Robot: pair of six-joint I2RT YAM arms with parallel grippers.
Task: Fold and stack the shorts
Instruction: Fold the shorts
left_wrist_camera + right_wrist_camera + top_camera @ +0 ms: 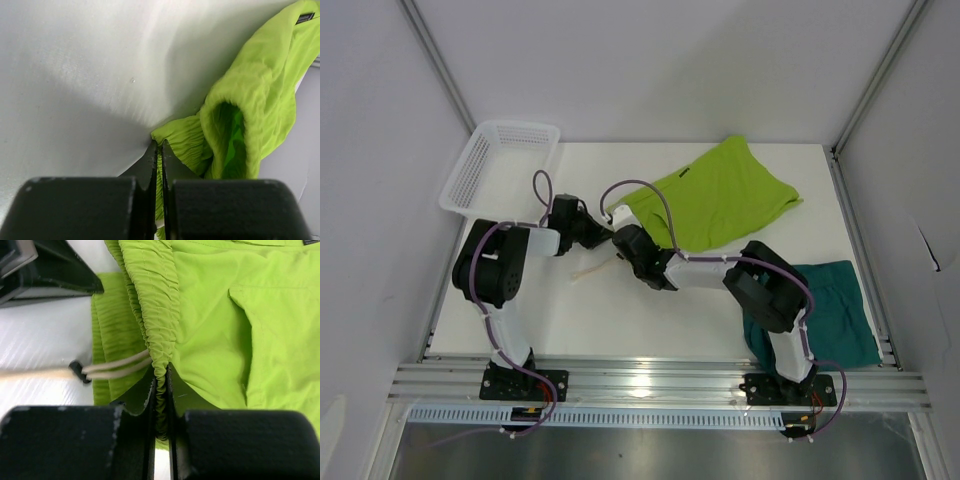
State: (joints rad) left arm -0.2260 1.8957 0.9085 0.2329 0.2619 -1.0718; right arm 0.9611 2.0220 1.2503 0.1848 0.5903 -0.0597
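Early stage: nothing folded or stacked yet. Lime shorts (720,195) lie spread on the far counter (620,330). The left fingers (150,167) are pressed together on the waistband (182,142) edge; the right fingers (145,395) pinch its gathers beside the drawstring (120,365). Teal shorts (835,310) lie well apart, near right (rumpled, partly under the arm). Both folds and the stacking remain.

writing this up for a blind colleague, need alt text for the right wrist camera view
The right gripper, seen from its wrist, has its black jaws shut on the gathered waistband of the bright lime yellow-green fabric shorts. A pale drawstring trails left from the waistband onto the white table.
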